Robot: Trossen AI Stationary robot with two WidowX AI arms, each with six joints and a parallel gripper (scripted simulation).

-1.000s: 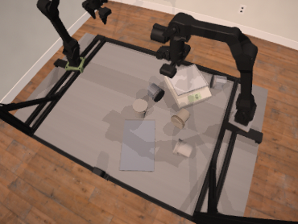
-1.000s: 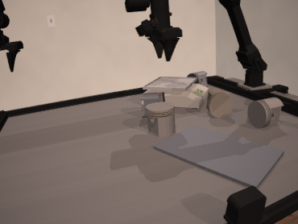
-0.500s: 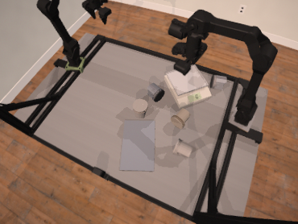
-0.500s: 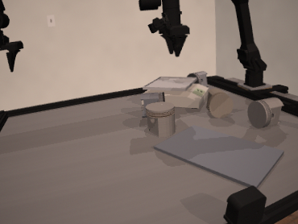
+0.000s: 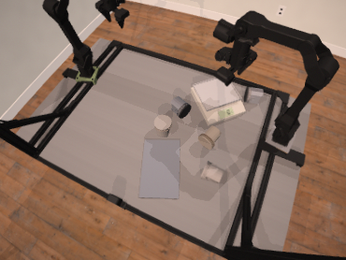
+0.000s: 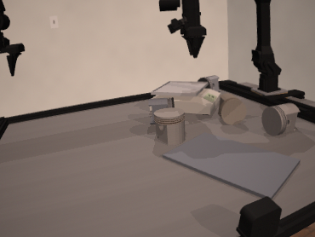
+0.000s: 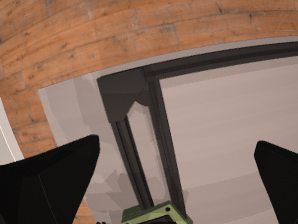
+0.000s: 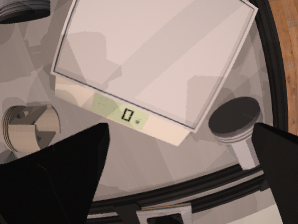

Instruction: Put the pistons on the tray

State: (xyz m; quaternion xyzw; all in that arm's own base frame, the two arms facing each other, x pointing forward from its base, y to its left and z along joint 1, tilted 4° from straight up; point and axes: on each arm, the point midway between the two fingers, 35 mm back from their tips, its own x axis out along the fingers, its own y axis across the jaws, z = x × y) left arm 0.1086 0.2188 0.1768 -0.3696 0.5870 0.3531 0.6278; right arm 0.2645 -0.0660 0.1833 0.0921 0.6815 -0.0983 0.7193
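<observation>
Around one bare tray lie five pistons, both end effectors released and empty.

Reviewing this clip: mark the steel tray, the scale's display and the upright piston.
Steel tray (image 5: 160,169) (image 6: 238,164): top and exterior, bare upper face.
Scale's display (image 5: 226,112) (image 6: 209,97) (image 8: 120,111): top, exterior, right wrist, green panel.
Upright piston (image 5: 163,123) (image 6: 170,128): top, crown; exterior, side wall.
</observation>
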